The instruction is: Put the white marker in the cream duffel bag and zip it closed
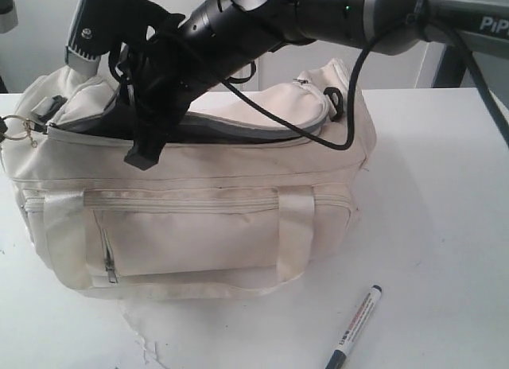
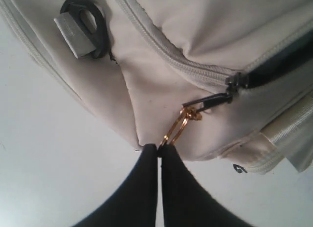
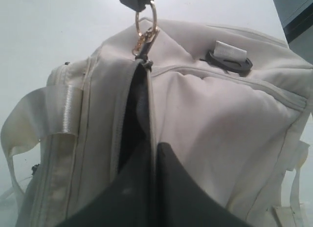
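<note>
The cream duffel bag (image 1: 191, 226) stands on the white table, its top zip partly open and showing dark lining. The white marker (image 1: 355, 328) lies on the table in front of the bag's right end, outside it. My left gripper (image 2: 159, 147) is shut on the gold ring (image 2: 177, 130) of the zip pull at the bag's left end. The zip slider (image 2: 235, 83) sits close to that end. My right gripper (image 1: 147, 146) reaches across over the bag and is shut on the back edge of the opening (image 3: 150, 104); one finger is inside the bag.
A black strap clip (image 2: 85, 24) hangs at the bag's left end and another at the right end (image 1: 336, 99). The right arm's black cable (image 1: 350, 106) loops over the bag's top. Bare table (image 1: 445, 226) lies to the right of the bag.
</note>
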You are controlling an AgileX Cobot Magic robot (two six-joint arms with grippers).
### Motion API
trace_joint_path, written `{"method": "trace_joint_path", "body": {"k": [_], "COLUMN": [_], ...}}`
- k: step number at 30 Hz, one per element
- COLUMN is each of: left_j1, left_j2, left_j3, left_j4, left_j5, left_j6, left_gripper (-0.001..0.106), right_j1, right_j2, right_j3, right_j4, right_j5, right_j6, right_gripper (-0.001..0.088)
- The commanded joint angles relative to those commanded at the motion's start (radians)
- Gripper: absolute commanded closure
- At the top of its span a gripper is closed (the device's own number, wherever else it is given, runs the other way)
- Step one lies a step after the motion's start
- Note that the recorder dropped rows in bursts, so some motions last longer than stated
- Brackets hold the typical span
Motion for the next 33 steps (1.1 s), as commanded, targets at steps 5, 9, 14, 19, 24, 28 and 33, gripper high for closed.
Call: {"method": "trace_joint_path", "body": {"k": [5, 9, 14, 19, 24, 28, 33], "left_j1": [0.0, 0.0, 0.0, 0.0, 0.0, 0.0, 0.0], "left_j2": [0.0, 0.0, 0.0, 0.0, 0.0, 0.0, 0.0], "left_j3": [0.0, 0.0, 0.0, 0.0, 0.0, 0.0, 0.0], "left_j4": [-0.079, -0.163, -0.238, -0.238, -0.238, -0.238, -0.239], "left_j5": [-0.011, -0.015, -0.017, -0.021, -0.026, -0.029, -0.028], "left_j6": [-0.008, 0.025, 0.028, 0.028, 0.028, 0.028, 0.028], "left_gripper": [0.105, 0.105, 0.105, 0.105, 0.105, 0.105, 0.105], "right_j1": [-0.002, 0.0, 0.0, 0.0, 0.02, 0.03, 0.03], "right_j2": [0.0, -0.002, -0.022, -0.086, -0.077, -0.011, 0.037], "right_j3": [0.0, 0.0, 0.0, 0.0, 0.006, 0.006, 0.006], "right_j4": [-0.004, 0.011, 0.039, 0.109, 0.227, 0.187, 0.19], "right_j5": [-0.009, -0.014, 0.018, 0.079, 0.255, 0.222, 0.086], "right_j6": [0.002, 0.045, 0.096, 0.237, 0.235, 0.227, 0.217], "right_gripper": [0.0868, 0.0793, 0.0499, 0.041, 0.042, 0.042, 0.042]}}
